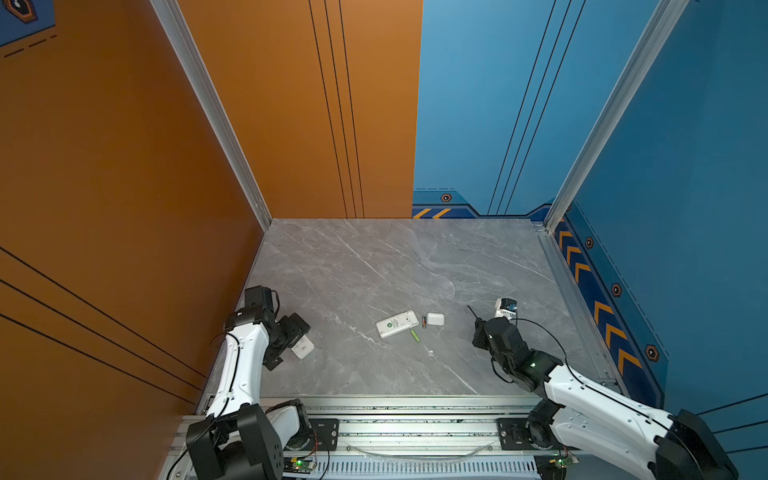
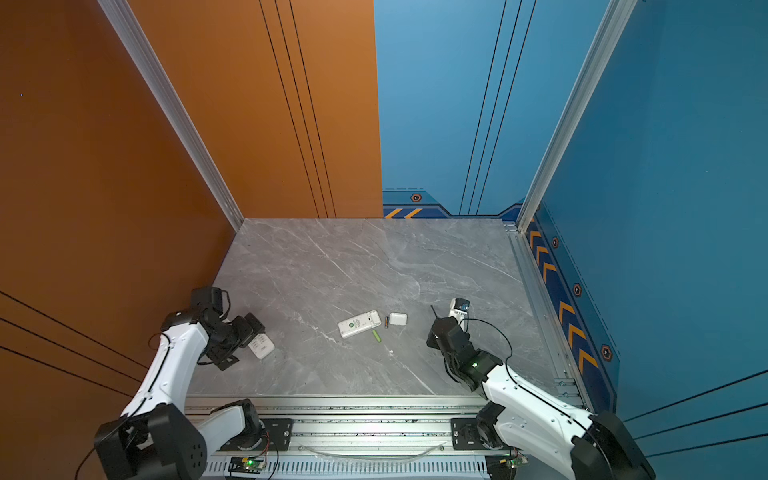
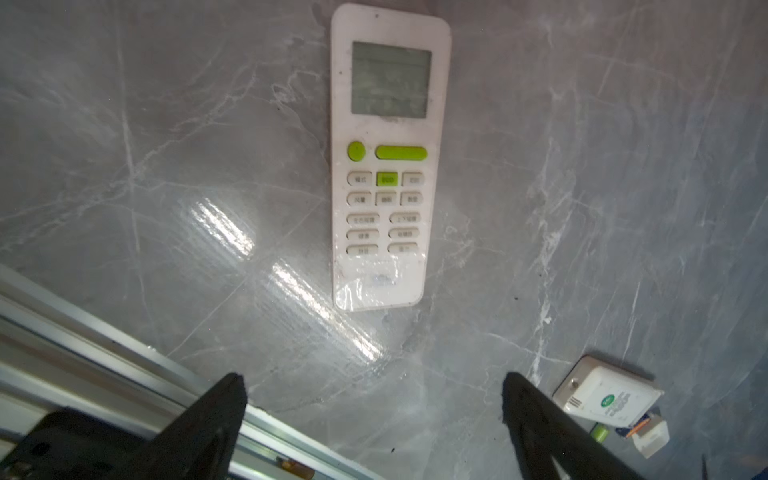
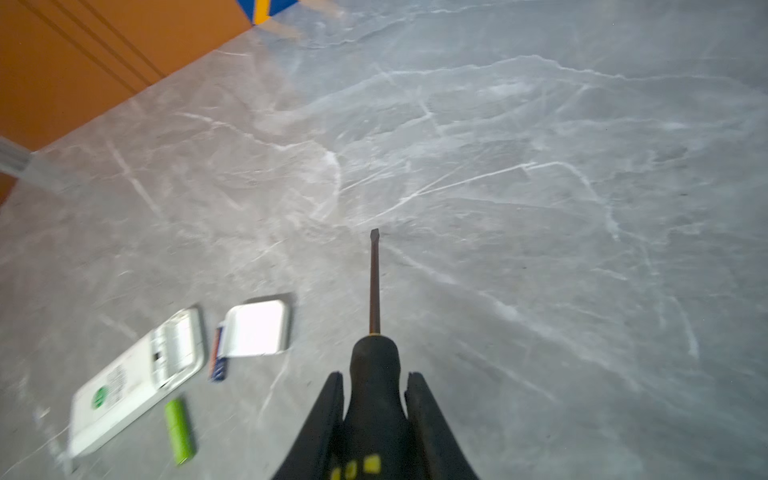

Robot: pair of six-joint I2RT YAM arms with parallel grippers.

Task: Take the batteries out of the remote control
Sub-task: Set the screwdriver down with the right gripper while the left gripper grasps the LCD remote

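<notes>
R gripper (image 4: pixel 376 376) is clamped on the black handle of the screwdriver (image 4: pixel 375 282). Handle has yellow marks near the jaws, and the thin metal shaft w/ flat tip points out over the table (image 4: pixel 540 208), a grey marbled slab w/ white veins and a slight sheen. The batteries lie off to that gripper's left, apart from it and flat on the slab. The lime green battery (image 4: pixel 179 430) is a small smooth cylinder just beside the long edge of the remote control (image 4: pixel 137 382). The dark battery (image 4: pixel 219 353), w/ an orange-red band, is same slim shape and sits btwn the remote's open end and the lid (image 4: pixel 258 328), right against the lid. Remote is white plastic, back side up, round green sticker, compartment uncovered; its inside is too blurred to read. Lid is a white rounded rectangle. Both batteries sit btwn the two arms, nearer R. L gripper (image 3: pixel 374 378) is spread wide w/ nothing btwn the fingers, over a second remote (image 3: pixel 388 158): white, face up, grey screen, green buttons.
</notes>
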